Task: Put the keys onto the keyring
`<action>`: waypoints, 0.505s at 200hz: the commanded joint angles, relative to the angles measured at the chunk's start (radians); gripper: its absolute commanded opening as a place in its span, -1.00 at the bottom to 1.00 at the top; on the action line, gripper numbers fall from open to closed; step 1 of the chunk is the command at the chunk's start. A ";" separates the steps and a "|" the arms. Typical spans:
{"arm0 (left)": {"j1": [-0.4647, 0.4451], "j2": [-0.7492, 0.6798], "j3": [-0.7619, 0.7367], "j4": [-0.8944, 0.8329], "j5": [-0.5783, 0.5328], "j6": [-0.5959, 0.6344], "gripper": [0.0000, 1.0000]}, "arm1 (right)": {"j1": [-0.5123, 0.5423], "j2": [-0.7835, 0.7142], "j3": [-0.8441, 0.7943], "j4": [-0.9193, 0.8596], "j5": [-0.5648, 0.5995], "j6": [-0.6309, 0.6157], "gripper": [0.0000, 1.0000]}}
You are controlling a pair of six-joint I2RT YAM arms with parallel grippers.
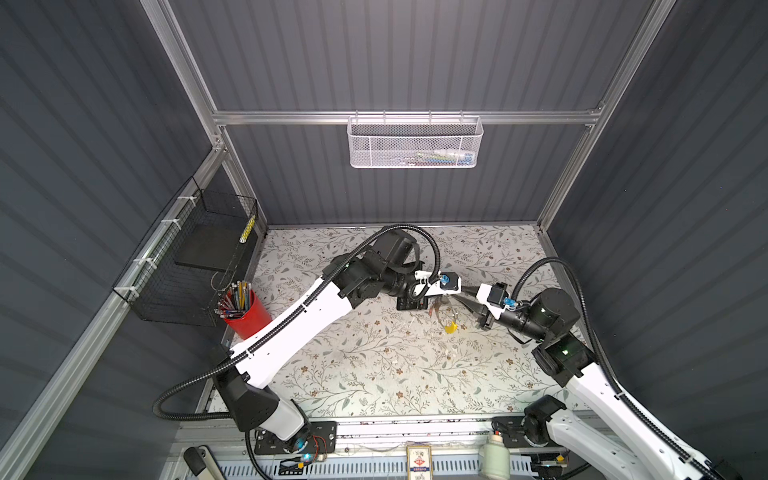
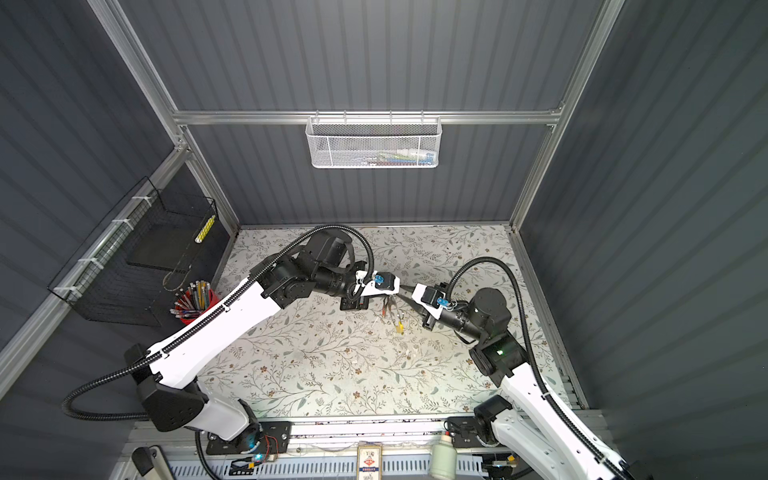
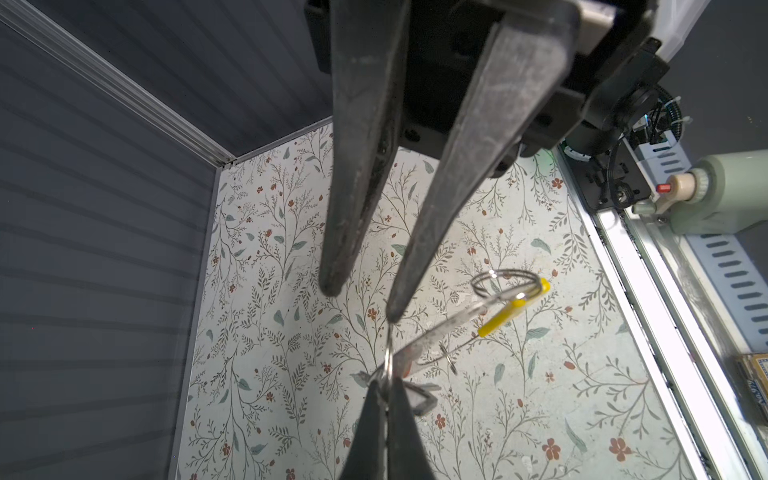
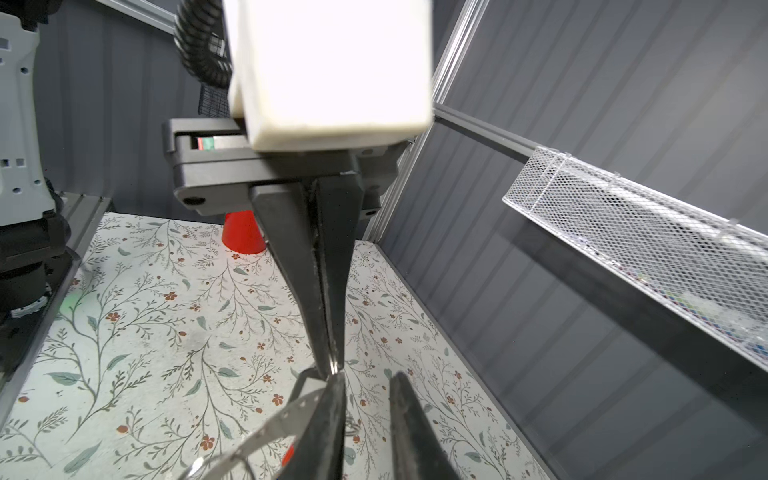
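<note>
A tabletop (image 1: 374,374) papered in pale leafy sprigs and small rust flowers forms the booth's floor. Dark grey ribbed wall panels (image 1: 395,54) rise behind it and on both sides, framed by aluminium rails (image 1: 291,117). Above its far edge a white mesh basket (image 1: 415,145) hangs from the horizontal rail. Along its left edge a black wire basket (image 1: 166,291) is tied to the side wall, and a red cup (image 1: 251,316) of pencils stands at that edge. At its near edge stand a pale green bottle (image 1: 495,457) and a small printed box (image 1: 417,463). Even light brightens the tabletop; the walls are dim.
</note>
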State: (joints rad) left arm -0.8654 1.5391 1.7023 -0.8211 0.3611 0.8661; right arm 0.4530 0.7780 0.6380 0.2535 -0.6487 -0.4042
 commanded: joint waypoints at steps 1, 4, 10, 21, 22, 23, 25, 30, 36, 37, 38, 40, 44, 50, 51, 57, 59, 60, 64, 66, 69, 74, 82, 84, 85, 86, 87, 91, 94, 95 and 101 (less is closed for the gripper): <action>-0.010 0.007 0.049 -0.045 -0.024 0.033 -1.00 | -0.003 0.008 0.031 -0.047 -0.062 -0.008 -0.51; -0.012 0.008 0.051 -0.046 -0.026 0.033 -1.00 | -0.002 0.009 0.032 -0.049 -0.063 -0.007 -0.51; -0.012 0.010 0.055 -0.048 -0.024 0.033 -1.00 | -0.003 0.014 0.034 -0.053 -0.064 -0.006 -0.50; -0.017 0.014 0.060 -0.050 -0.024 0.034 -1.00 | -0.003 0.021 0.038 -0.052 -0.069 -0.002 -0.51; -0.017 0.015 0.060 -0.050 -0.024 0.034 -1.00 | -0.003 0.022 0.038 -0.051 -0.070 -0.001 -0.50; -0.018 0.015 0.060 -0.049 -0.024 0.034 -1.00 | -0.003 0.023 0.038 -0.050 -0.070 0.000 -0.51; -0.018 0.015 0.061 -0.050 -0.025 0.034 -1.00 | -0.002 0.025 0.038 -0.049 -0.071 0.000 -0.51; -0.019 0.017 0.063 -0.050 -0.025 0.034 -1.00 | -0.003 0.030 0.042 -0.048 -0.072 0.005 -0.51; -0.020 0.018 0.064 -0.050 -0.048 0.035 -1.00 | -0.003 0.036 0.045 -0.048 -0.074 0.009 -0.52; -0.021 0.017 0.064 -0.050 -0.052 0.035 -1.00 | -0.003 0.037 0.045 -0.048 -0.075 0.009 -0.52; -0.022 0.019 0.064 -0.050 -0.054 0.036 -1.00 | -0.002 0.038 0.046 -0.047 -0.076 0.009 -0.52; -0.023 0.019 0.064 -0.050 -0.055 0.035 -1.00 | -0.003 0.040 0.047 -0.047 -0.077 0.009 -0.52; -0.024 0.019 0.063 -0.050 -0.056 0.034 -1.00 | -0.003 0.043 0.049 -0.045 -0.079 0.011 -0.53; -0.025 0.022 0.066 -0.051 -0.059 0.035 -1.00 | -0.003 0.049 0.050 -0.036 -0.080 0.018 -0.54; -0.026 0.022 0.065 -0.051 -0.059 0.036 -1.00 | -0.003 0.051 0.050 -0.034 -0.080 0.019 -0.54; -0.027 0.023 0.065 -0.052 -0.060 0.037 -1.00 | -0.003 0.055 0.050 -0.025 -0.081 0.026 -0.55; -0.028 0.023 0.066 -0.052 -0.060 0.038 -1.00 | -0.002 0.057 0.049 -0.023 -0.082 0.028 -0.55; -0.029 0.024 0.066 -0.052 -0.060 0.038 -1.00 | -0.002 0.059 0.048 -0.022 -0.082 0.028 -0.56; -0.029 0.024 0.067 -0.052 -0.061 0.037 -1.00 | -0.003 0.062 0.049 -0.018 -0.081 0.031 -0.56; -0.030 0.024 0.067 -0.052 -0.062 0.039 -1.00 | -0.002 0.062 0.050 -0.017 -0.080 0.032 -0.56; -0.029 0.024 0.068 -0.053 -0.062 0.039 -1.00 | -0.002 0.065 0.050 -0.015 -0.080 0.034 -0.57; -0.032 0.026 0.068 -0.053 -0.063 0.039 -1.00 | -0.002 0.070 0.051 -0.014 -0.079 0.036 -0.57; -0.033 0.026 0.071 -0.053 -0.063 0.039 -1.00 | -0.003 0.073 0.052 -0.013 -0.078 0.038 -0.58; -0.033 0.026 0.071 -0.053 -0.063 0.039 -1.00 | -0.002 0.074 0.053 -0.013 -0.078 0.038 -0.59; -0.033 0.026 0.071 -0.053 -0.064 0.040 -1.00 | -0.003 0.075 0.053 -0.012 -0.078 0.039 -0.59; -0.033 0.026 0.071 -0.053 -0.065 0.040 -1.00 | -0.002 0.075 0.052 -0.012 -0.079 0.040 -0.59; -0.034 0.026 0.071 -0.053 -0.065 0.040 -1.00 | -0.002 0.075 0.052 -0.011 -0.079 0.040 -0.60; -0.035 0.026 0.072 -0.053 -0.066 0.040 -1.00 | -0.003 0.077 0.051 -0.008 -0.079 0.042 -0.59; -0.035 0.026 0.073 -0.053 -0.066 0.040 -1.00 | -0.003 0.078 0.050 -0.006 -0.079 0.044 -0.60; -0.035 0.026 0.073 -0.053 -0.066 0.040 -1.00 | -0.002 0.078 0.050 -0.005 -0.079 0.044 -0.60; -0.036 0.026 0.074 -0.053 -0.066 0.040 -1.00 | -0.003 0.079 0.048 0.000 -0.080 0.048 -0.61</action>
State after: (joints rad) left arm -0.8932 1.5585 1.7348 -0.8536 0.3050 0.8883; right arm 0.4522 0.8524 0.6590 0.2169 -0.7116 -0.3843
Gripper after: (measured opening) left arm 0.050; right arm 0.204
